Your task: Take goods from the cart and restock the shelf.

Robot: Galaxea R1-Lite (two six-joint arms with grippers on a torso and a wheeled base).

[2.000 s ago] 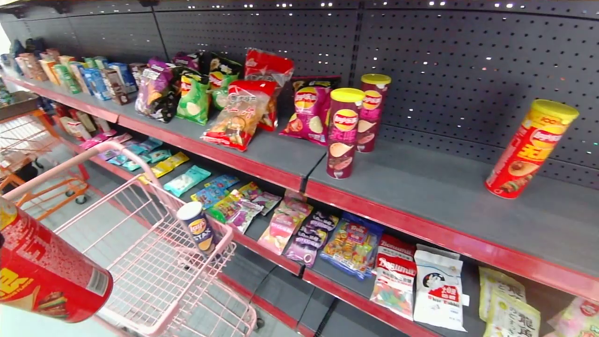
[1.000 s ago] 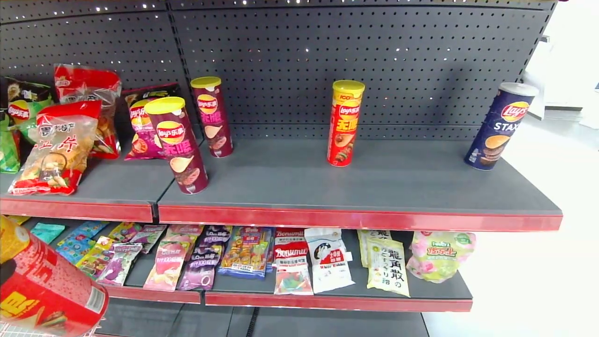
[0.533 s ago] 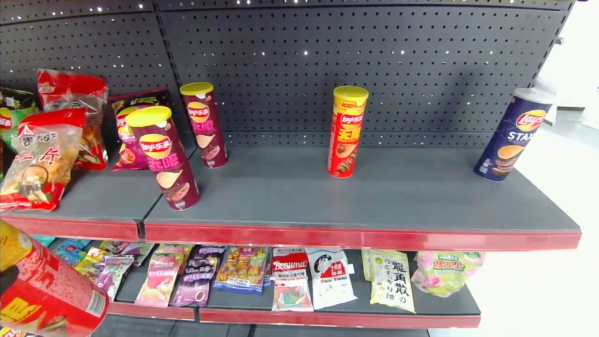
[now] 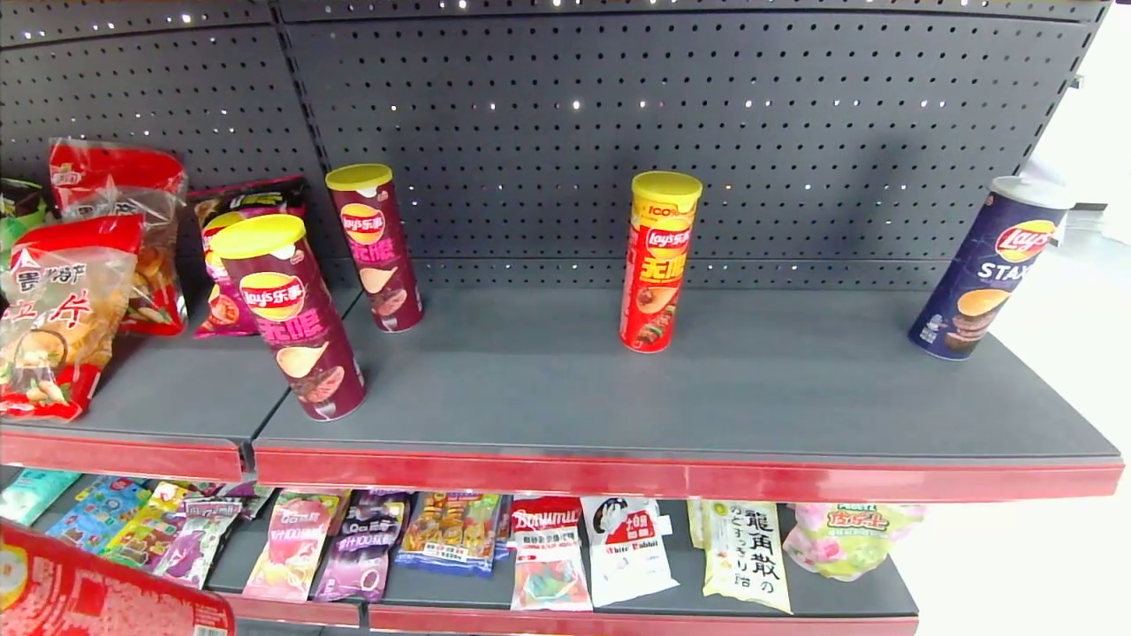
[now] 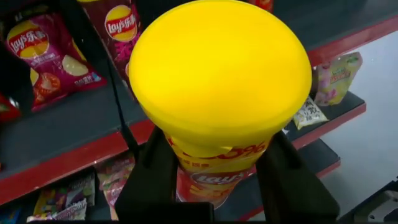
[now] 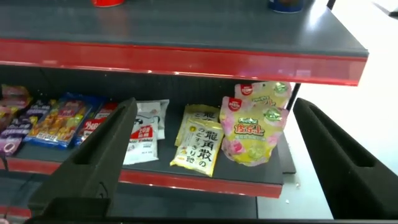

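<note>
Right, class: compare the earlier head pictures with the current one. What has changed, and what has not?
The head camera swung away from the cart to face the shelf, so the whole picture shifted. The held red can sank toward that view's lower left corner. Unchanged: the left pincer stays shut on it; the maroon cans, shelved red can and blue can keep their places.
</note>
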